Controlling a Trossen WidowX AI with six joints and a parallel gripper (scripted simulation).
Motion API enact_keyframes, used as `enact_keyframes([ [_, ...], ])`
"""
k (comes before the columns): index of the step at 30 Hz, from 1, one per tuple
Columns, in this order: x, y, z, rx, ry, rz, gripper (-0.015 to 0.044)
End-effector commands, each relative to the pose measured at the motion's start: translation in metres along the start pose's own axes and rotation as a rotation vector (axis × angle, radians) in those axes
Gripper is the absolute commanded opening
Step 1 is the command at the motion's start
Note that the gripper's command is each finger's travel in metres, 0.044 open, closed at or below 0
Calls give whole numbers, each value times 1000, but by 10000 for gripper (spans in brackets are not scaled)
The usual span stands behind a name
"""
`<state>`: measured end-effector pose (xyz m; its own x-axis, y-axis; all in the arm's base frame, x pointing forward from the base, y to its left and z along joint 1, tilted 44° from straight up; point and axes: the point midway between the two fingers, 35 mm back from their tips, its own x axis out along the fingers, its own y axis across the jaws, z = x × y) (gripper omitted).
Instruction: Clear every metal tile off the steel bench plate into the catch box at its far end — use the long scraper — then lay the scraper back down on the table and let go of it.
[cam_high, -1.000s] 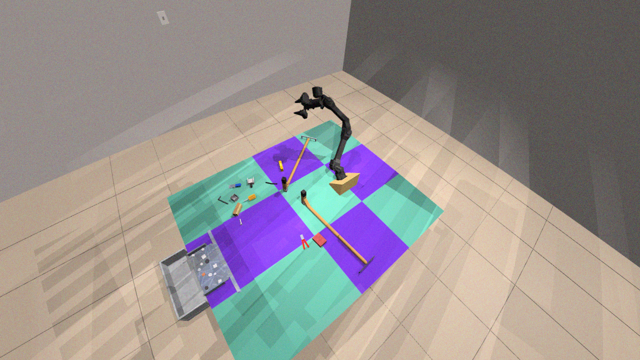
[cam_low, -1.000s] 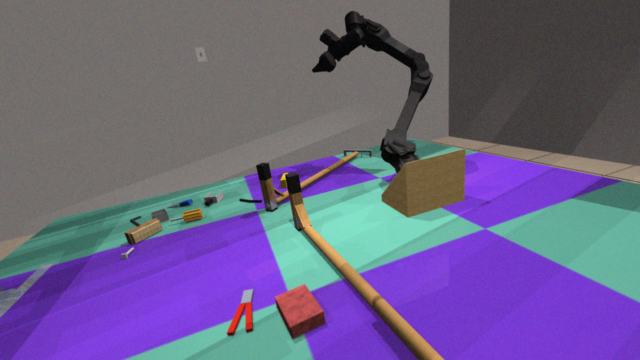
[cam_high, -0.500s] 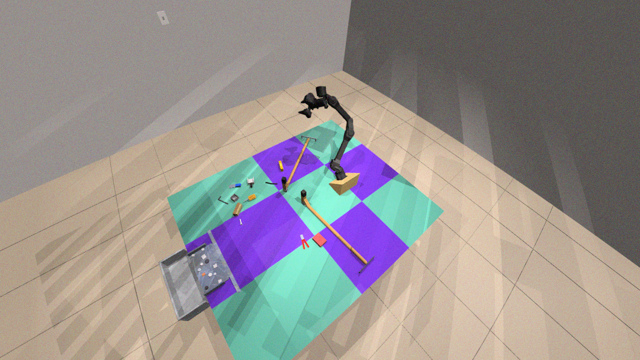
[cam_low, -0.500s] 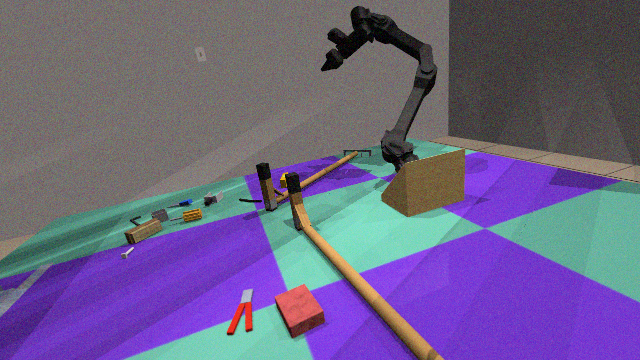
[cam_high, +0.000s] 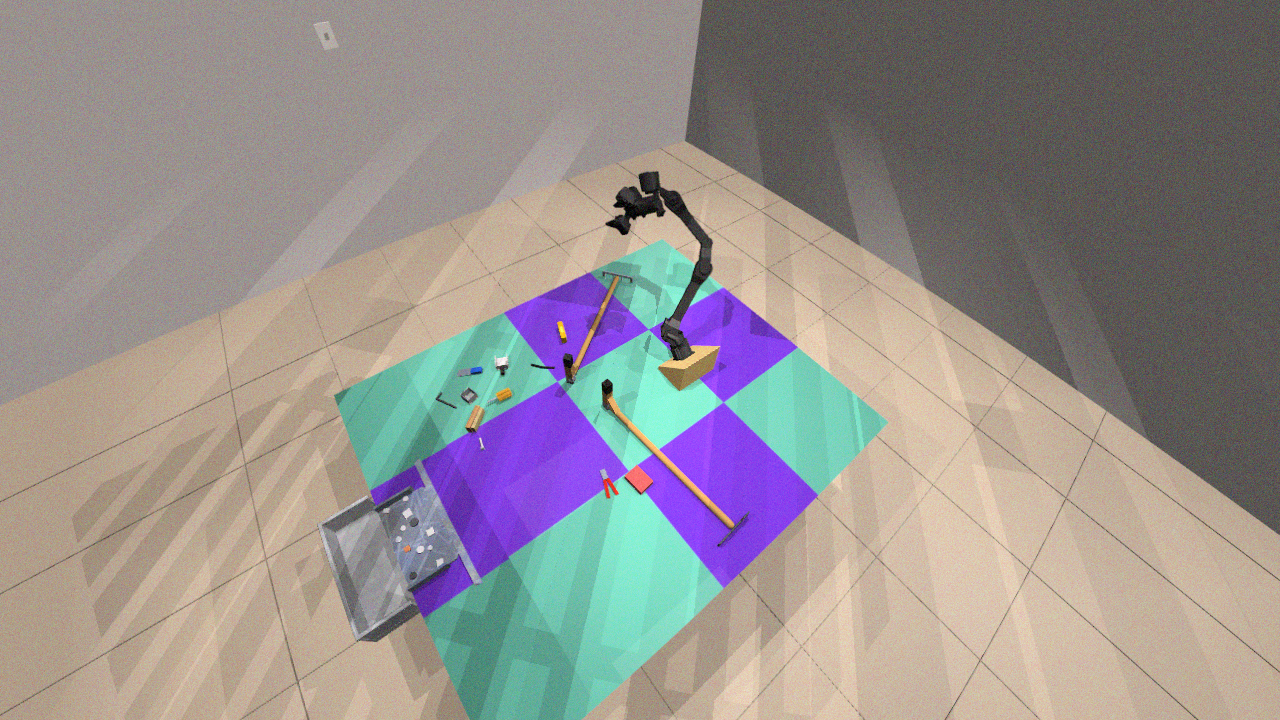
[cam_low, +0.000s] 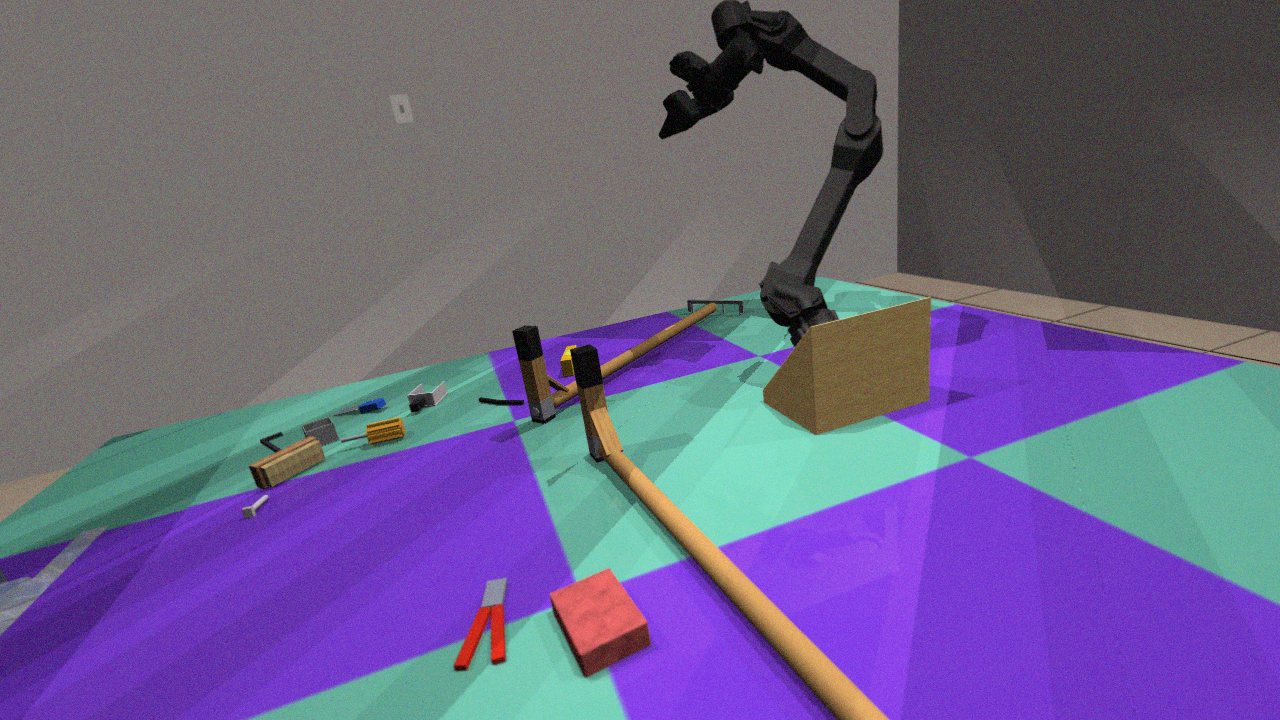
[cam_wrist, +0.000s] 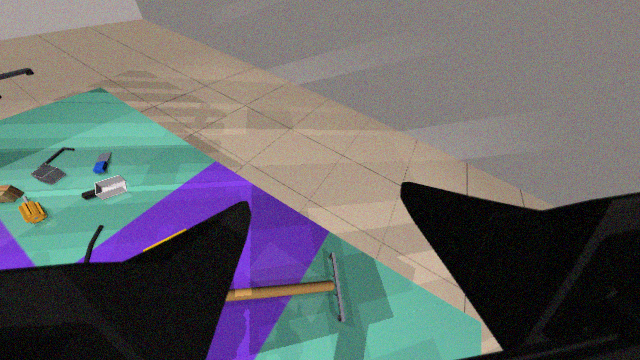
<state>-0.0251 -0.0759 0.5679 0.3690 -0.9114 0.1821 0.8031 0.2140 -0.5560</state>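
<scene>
Top view: the claw (cam_high: 623, 217) hangs high and spread, grasping nothing; tiles dot the bench plate (cam_high: 427, 528) beside the catch box (cam_high: 344, 573).

Exterior view: two scrapers lie on the table (cam_low: 1029, 501); the longer scraper (cam_low: 716, 564) looks stiff and tip-heavy, so its upright black grip (cam_low: 585, 365) seems best.

Wrist view: only the other scraper (cam_wrist: 285, 291) shows; no writing is legible.

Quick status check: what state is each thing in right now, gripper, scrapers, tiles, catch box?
Gripper: open, empty, raised high.
Shorter scraper: lying on the table, untouched.
Longer scraper: lying on the table, untouched.
Tiles: on the bench plate, not cleared.
Catch box: no tiles visible inside.
</scene>
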Motion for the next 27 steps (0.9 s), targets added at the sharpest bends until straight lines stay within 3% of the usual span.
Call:
enact_keyframes([
  [1, -11, -2, -4, 40, 19, -23, 440],
  [27, -72, 5, -23, 269, 154, -195, 440],
])
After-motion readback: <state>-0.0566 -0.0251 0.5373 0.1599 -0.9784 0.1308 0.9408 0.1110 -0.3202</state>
